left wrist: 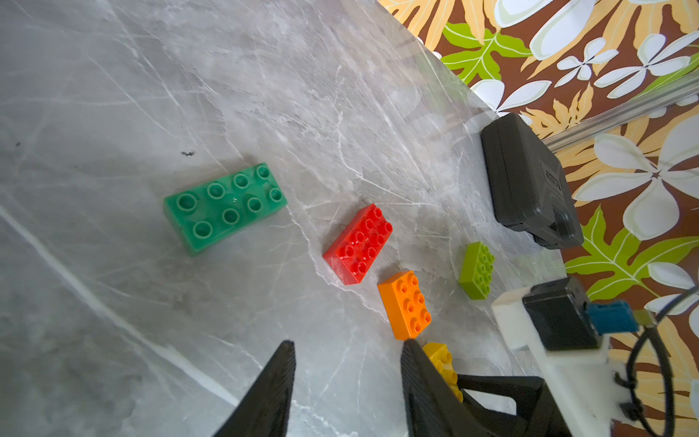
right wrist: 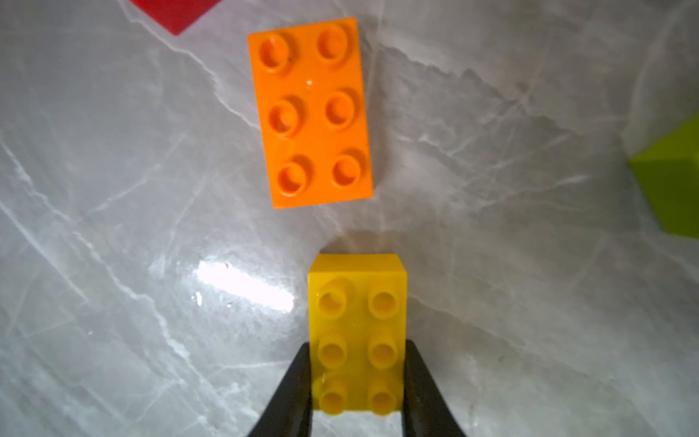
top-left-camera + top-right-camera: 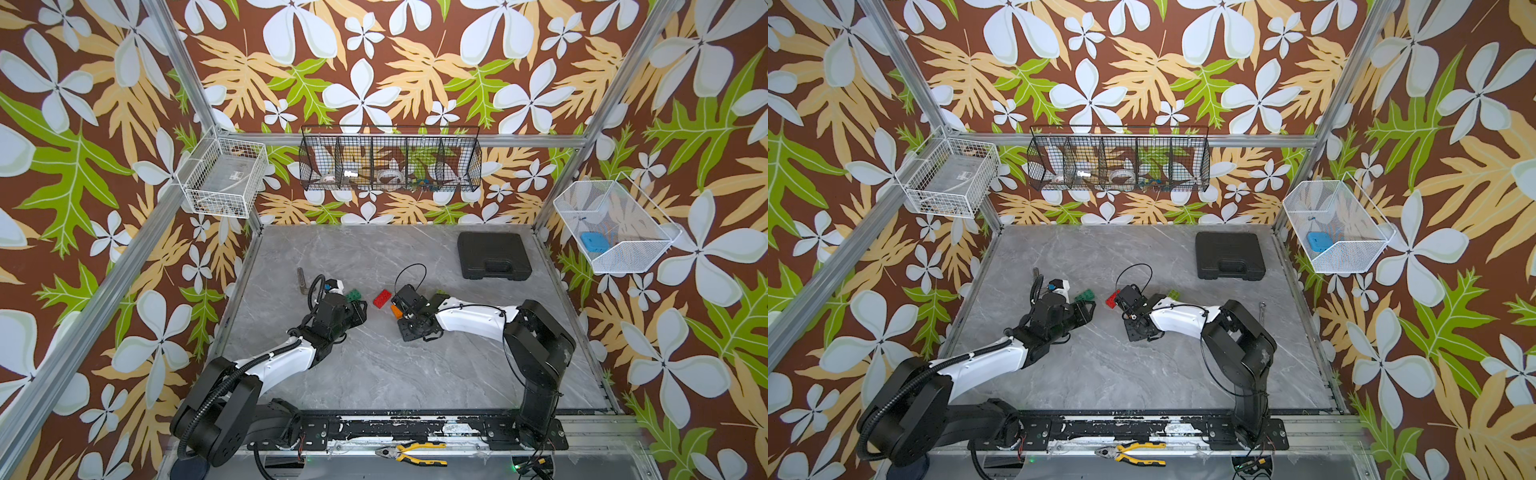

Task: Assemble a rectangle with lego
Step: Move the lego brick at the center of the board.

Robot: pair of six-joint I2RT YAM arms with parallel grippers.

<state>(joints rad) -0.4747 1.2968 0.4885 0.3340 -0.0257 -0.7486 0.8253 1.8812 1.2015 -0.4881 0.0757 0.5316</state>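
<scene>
From above, the right arm's wrist covers the yellow brick (image 2: pixel 358 302) in both top views. The right wrist view shows it clearly: the right gripper (image 2: pixel 358 346) pinches it, one black finger against each long side. In the left wrist view only a studded corner shows behind a finger. The left gripper (image 1: pixel 348 344) is partly open with nothing between its fingers, low over bare table (image 3: pixel 374 374). The right wrist view cuts the red brick (image 1: pixel 358 244) down to one corner and the lime green brick (image 1: pixel 477 270) to a blurred edge. All five bricks are separate, studs up, in a loose row across the middle of the table: the dark green brick (image 1: pixel 225 206) nearest the left gripper, then red, then the orange brick (image 2: pixel 310 113) just beyond the yellow one without touching it, with lime green off towards a shut black case (image 3: pixel 493 254) near the back right corner. The front half of the table is open marble up to the rail, where yellow-handled pliers (image 3: pixel 411 453) lie. A white wire basket (image 3: pixel 224 176) on the left wall holds something pale and hard to make out. A black wire basket (image 3: pixel 390 158) on the back wall has several compartments of small blurred items. A white mesh basket (image 3: pixel 615 226) on the right wall holds a blue block (image 3: pixel 593 242).
</scene>
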